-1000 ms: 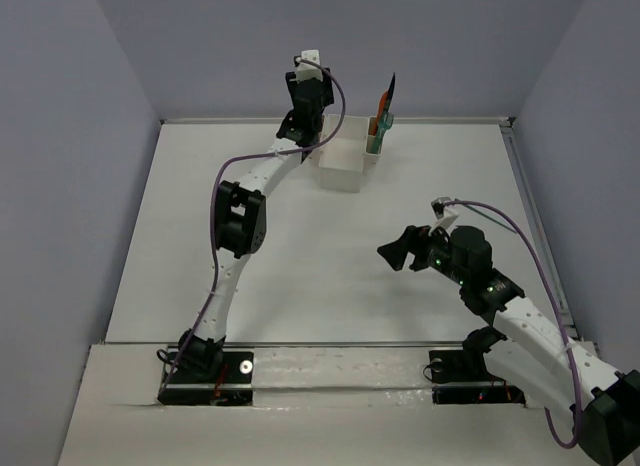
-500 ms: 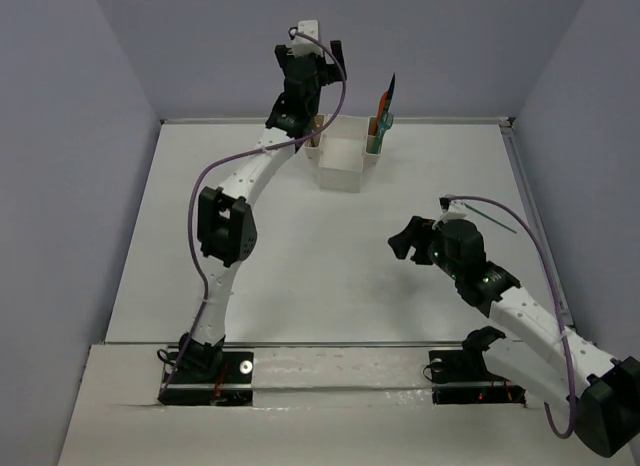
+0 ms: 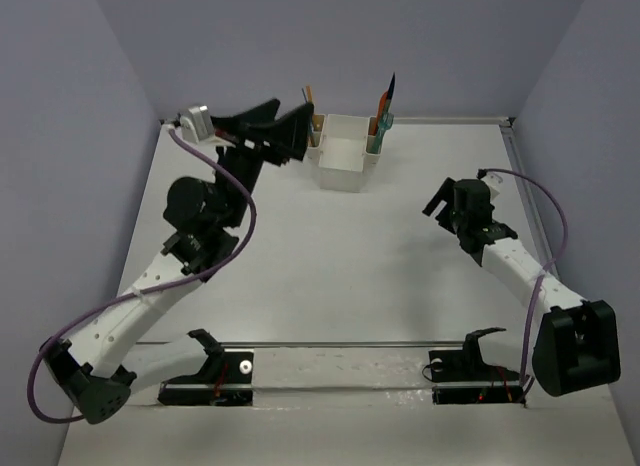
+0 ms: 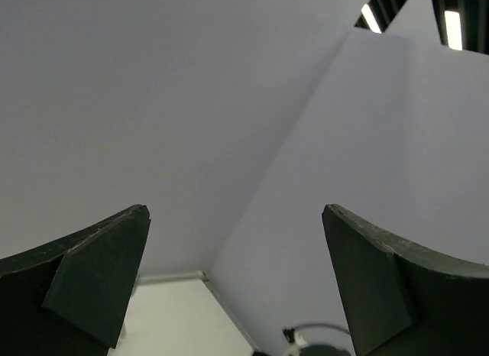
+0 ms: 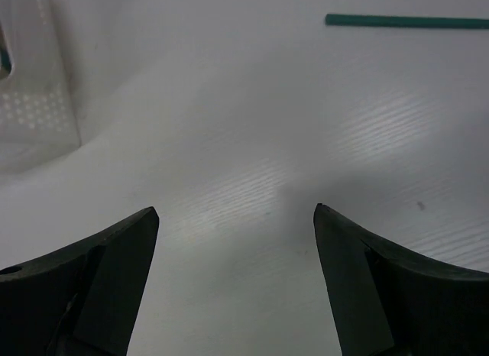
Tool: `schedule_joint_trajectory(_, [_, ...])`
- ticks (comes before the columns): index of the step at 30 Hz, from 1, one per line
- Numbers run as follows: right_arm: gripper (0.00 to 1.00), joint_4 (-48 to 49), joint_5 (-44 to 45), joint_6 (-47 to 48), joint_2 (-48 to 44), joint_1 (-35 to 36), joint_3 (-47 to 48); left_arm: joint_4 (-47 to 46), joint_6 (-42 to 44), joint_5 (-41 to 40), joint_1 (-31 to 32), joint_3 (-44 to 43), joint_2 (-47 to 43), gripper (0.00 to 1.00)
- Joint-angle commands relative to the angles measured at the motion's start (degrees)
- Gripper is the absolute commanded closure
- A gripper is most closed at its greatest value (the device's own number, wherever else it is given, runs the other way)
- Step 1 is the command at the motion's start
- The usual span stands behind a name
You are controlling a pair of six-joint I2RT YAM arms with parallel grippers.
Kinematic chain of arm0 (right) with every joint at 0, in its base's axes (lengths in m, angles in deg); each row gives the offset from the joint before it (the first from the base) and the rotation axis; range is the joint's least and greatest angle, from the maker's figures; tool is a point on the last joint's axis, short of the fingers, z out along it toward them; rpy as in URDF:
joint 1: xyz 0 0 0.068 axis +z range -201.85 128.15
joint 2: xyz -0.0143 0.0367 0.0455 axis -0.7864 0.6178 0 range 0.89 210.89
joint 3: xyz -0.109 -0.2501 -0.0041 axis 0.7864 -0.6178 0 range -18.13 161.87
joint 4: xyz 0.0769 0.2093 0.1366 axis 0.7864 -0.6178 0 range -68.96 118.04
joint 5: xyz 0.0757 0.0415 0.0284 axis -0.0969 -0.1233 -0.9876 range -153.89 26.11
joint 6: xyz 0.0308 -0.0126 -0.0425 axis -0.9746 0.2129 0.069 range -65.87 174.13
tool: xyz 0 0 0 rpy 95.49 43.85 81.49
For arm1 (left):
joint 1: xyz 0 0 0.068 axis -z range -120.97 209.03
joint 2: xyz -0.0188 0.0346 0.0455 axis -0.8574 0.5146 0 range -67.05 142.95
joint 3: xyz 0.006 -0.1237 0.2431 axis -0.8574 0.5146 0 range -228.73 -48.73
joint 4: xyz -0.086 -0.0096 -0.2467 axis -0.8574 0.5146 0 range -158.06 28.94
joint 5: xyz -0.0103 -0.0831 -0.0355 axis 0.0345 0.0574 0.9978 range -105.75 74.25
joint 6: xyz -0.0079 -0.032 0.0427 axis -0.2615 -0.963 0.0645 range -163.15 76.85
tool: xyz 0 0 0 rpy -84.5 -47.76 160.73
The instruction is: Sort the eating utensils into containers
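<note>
Fetching step: left hand [image 3: 278,126] spread wide and empty beside the caddy [image 3: 340,172], right hand [image 5: 235,211] wide above the table [image 5: 229,104]. Next, line up on the teal chopstick [image 5: 405,21].

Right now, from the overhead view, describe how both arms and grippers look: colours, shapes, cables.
The left arm and right arm have white links with chunky black joints. A purple cable loops along each. The left gripper and right gripper carry black, wedge-shaped fingers.
</note>
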Motion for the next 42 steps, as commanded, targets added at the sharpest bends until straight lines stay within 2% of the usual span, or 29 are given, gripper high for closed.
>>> schedule_joint_trajectory(1, [0.11, -0.7, 3.9, -2.5, 2.4, -8.0, 4.8, -3.9, -8.3, -0.9, 7.6, 21.9, -5.8, 0.01])
schedule_joint_trajectory(5, [0.12, 0.4, 5.1, -4.2, 5.8, -13.7, 6.5, -1.4, -7.8, -1.8, 13.7, 31.2, -9.8, 0.01])
schedule_joint_trajectory(8, [0.12, -1.3, 5.4, -5.5, 11.8, -18.1, 9.8, -2.1, -7.6, -1.8, 17.4, 37.9, -13.0, 0.01])
schedule_joint_trajectory(12, [0.13, -2.5, 6.0, -5.8, 17.7, -21.8, 13.1, -2.2, -7.8, -1.5, 19.3, 44.0, -16.9, 0.01])
schedule_joint_trajectory(20, [0.13, -3.9, 4.9, -8.3, 25.2, -27.8, 17.3, -1.9, -5.4, -0.5, 20.5, 47.3, -22.4, 0.01])
schedule_joint_trajectory(30, [0.19, -7.2, 5.4, -7.6, 32.6, -28.5, 22.2, -2.2, -4.3, -0.5, 20.5, 48.9, -24.9, 0.01])
schedule_joint_trajectory(37, [0.26, -9.4, 4.7, -5.4, 37.8, -28.5, 26.7, -2.8, -4.6, -0.7, 20.5, 49.4, -25.6, 0.01])
schedule_joint_trajectory(42, [0.39, -10.0, 2.3, -1.1, 40.8, -28.5, 30.2, -3.0, -4.5, -0.9, 20.5, 49.4, -25.4, 0.01])
